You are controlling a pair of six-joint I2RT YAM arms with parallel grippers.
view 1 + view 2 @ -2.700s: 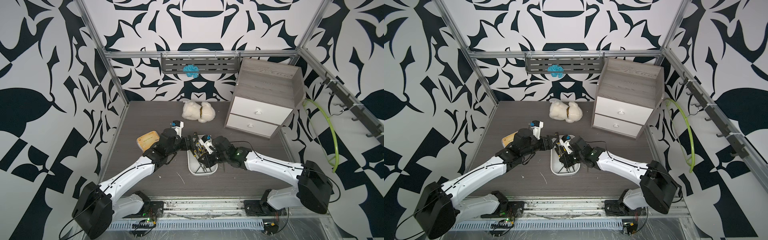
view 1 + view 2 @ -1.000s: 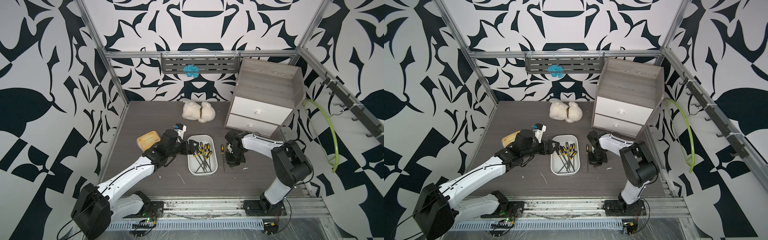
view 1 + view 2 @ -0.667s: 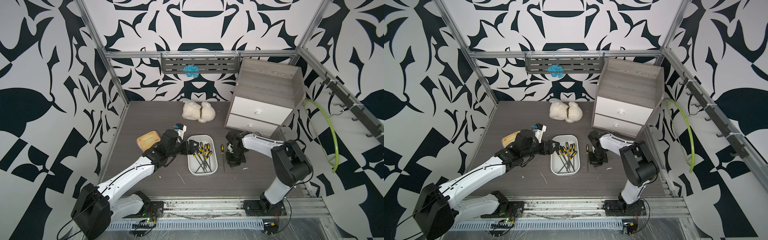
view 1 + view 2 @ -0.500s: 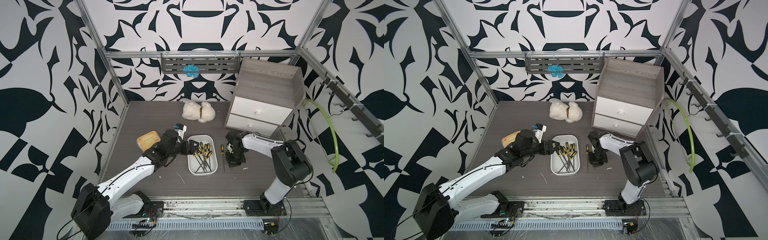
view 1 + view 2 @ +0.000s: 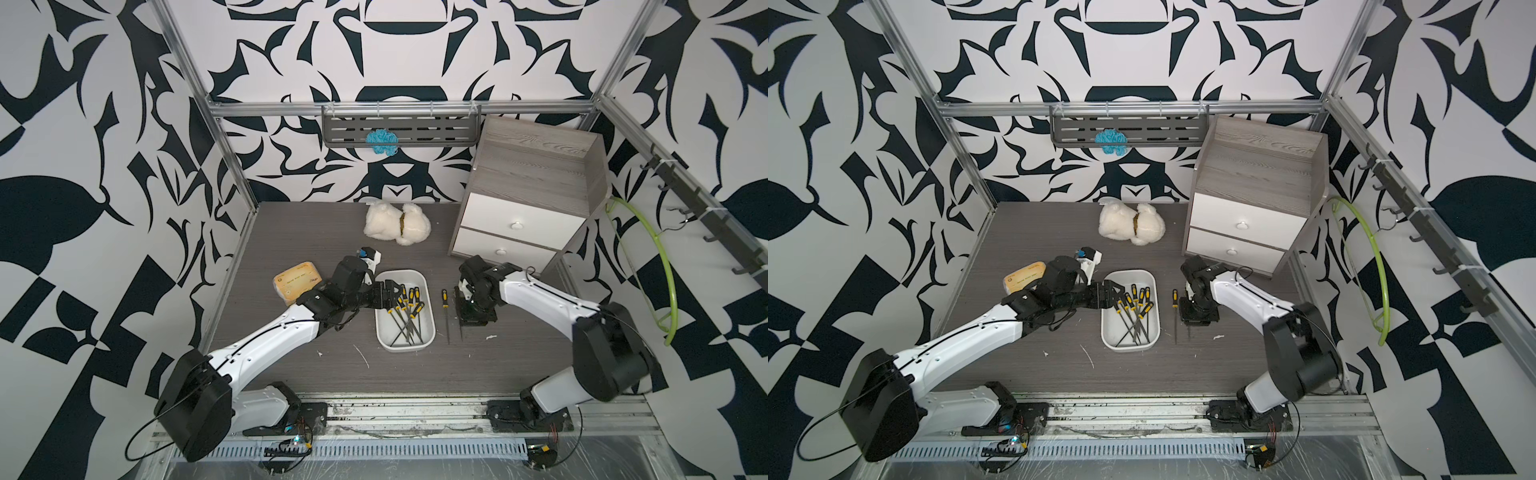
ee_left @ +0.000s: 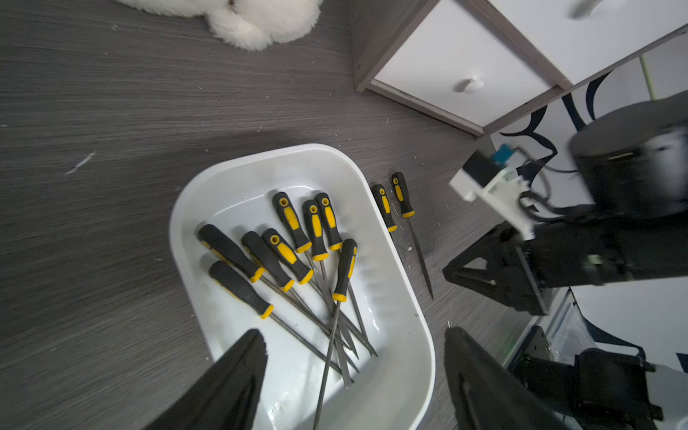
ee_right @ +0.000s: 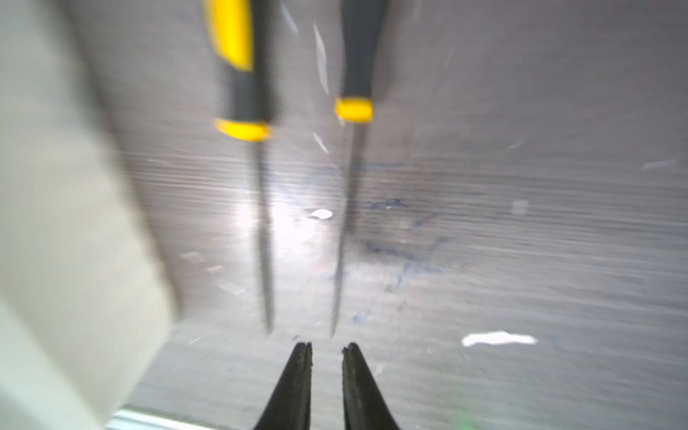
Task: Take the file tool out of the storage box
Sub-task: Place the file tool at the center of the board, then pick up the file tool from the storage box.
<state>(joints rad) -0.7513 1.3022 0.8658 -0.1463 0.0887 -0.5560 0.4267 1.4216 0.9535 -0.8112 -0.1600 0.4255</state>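
Observation:
The white storage box (image 5: 399, 277) (image 5: 1129, 277) (image 6: 238, 186) lies mid-table and holds several file tools (image 5: 409, 307) (image 6: 316, 238) with black and yellow handles. Two more files (image 6: 385, 208) (image 7: 245, 93) lie side by side on the table right of the box. One of them (image 5: 445, 309) (image 5: 1175, 309) shows in both top views. My left gripper (image 5: 390, 291) (image 5: 1115, 293) (image 6: 355, 335) is wide open over the box's left part and holds nothing. My right gripper (image 5: 471, 318) (image 5: 1198, 318) (image 7: 327, 346) points down just past the tips of the two outer files. Its jaws stand a little apart and empty.
A grey cabinet (image 5: 536, 195) with two white drawers stands at the back right, close behind the right arm. A white plush toy (image 5: 397, 224) lies at the back. A yellow sponge (image 5: 297, 280) sits left of the left wrist. A green hoop (image 5: 660, 266) hangs on the right wall.
The right arm has left the box and moved to the table right of it, where it has since barely shifted. The left arm stays at the box's left side.

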